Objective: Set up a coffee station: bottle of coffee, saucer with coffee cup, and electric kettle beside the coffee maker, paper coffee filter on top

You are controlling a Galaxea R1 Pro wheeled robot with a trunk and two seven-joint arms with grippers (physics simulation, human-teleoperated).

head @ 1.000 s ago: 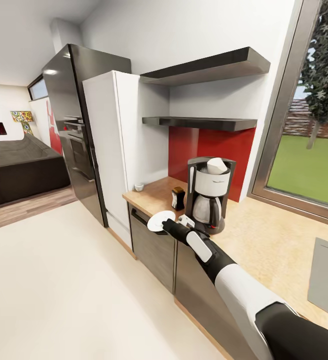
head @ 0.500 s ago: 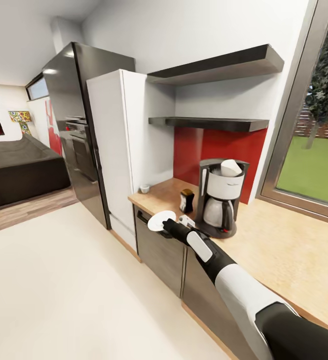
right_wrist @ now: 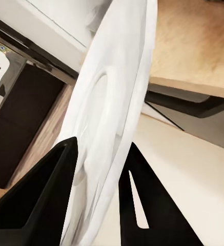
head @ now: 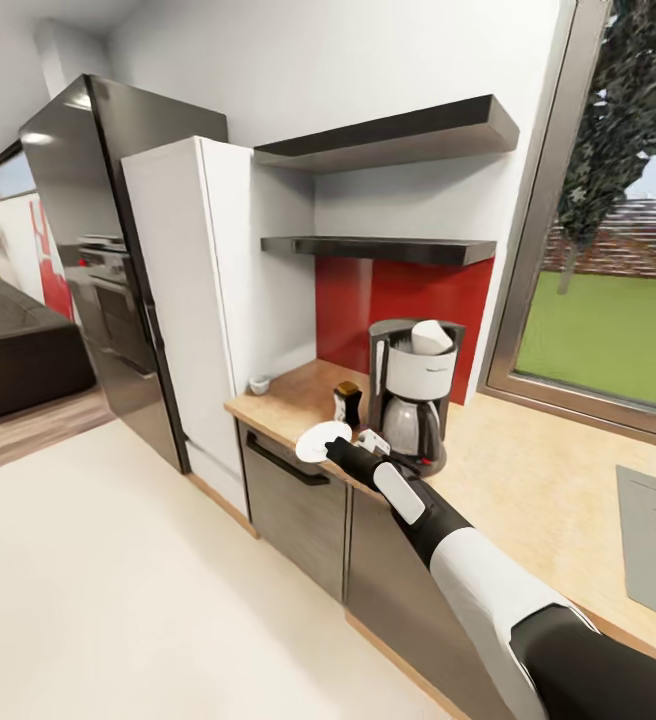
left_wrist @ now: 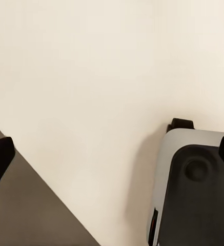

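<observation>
The right gripper is closed on the saucer, its two dark fingers pinching the rim from either face, as the right wrist view shows with the plate edge-on between them. In the head view the saucer is held out over the front edge of the tabletop, just in front of the bottle of coffee and near the coffee maker, which has the paper coffee filter sitting in its top. The coffee cup stands well apart, back by the white cabinet.

The saucer looks like a stiff, thin, glazed plate — light, but smooth and probably slippery, and likely to chip if it drops or knocks the counter edge. A rim pinch like this gives little contact and lets the plate swing, so it would be best carried level and set down flat on bare tabletop beside the coffee maker before the fingers part. The cup, rounded and small, would likely be taken across its wall or by the lip.

The left gripper hangs over pale floor beside the robot's base — its dark fingertips sit wide apart at the edges of the left wrist view, with nothing between them.
</observation>
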